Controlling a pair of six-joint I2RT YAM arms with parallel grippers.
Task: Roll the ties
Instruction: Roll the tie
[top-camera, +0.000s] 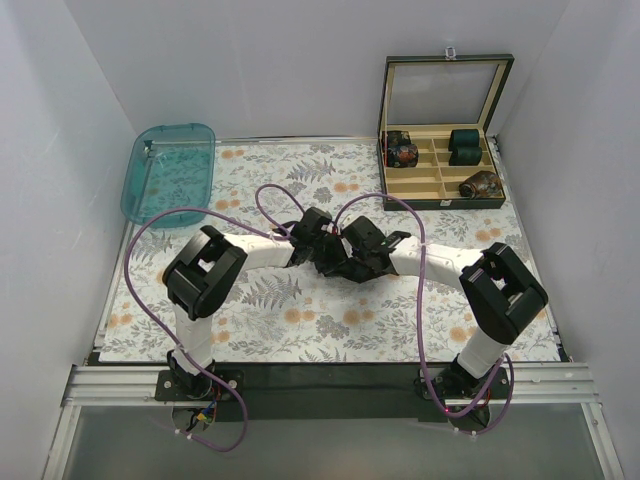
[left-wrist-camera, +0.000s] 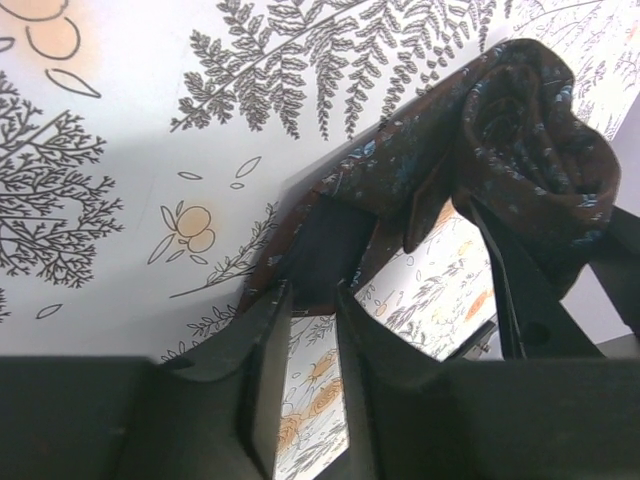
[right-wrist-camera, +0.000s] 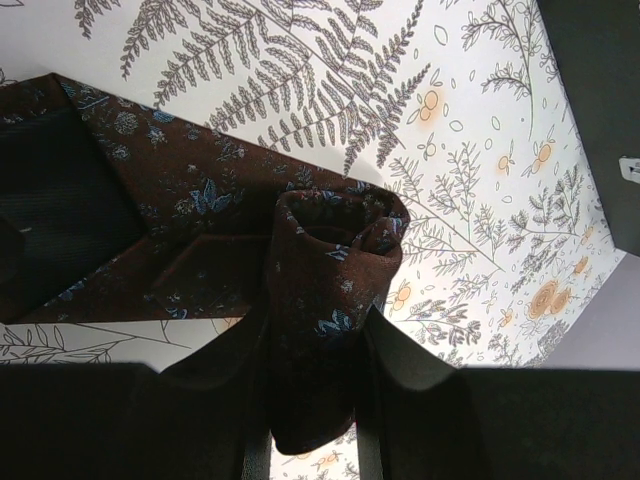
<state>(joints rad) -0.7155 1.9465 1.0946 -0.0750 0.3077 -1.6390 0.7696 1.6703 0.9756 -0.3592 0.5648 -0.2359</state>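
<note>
A dark brown fabric necktie with small pale blue flowers (right-wrist-camera: 215, 195) is at the middle of the table, on a white cloth printed with grey ferns and orange blossoms (top-camera: 300, 180), where the two arms meet. One end of it is wound into a small loose coil (right-wrist-camera: 335, 250); the rest runs off to the left as a flat strip.

The right gripper (right-wrist-camera: 318, 318) is clamped on the coil, one finger on each side of it, and the roll stands between them with its open spiral facing the camera.

The left gripper (left-wrist-camera: 312, 295) sits at the flat strip just beside the coil. Its jaws are only a narrow gap apart, with the tie's dark underside at their tips. I cannot tell whether they pinch the fabric.

At the far right stands an open dark green box with tan compartments (top-camera: 445, 203), holding teal-green rolled bundles (top-camera: 463, 145) and two patterned rolls (top-camera: 402, 152). At the far left a translucent teal plastic tray (top-camera: 170, 170) lies flat on the table.
</note>
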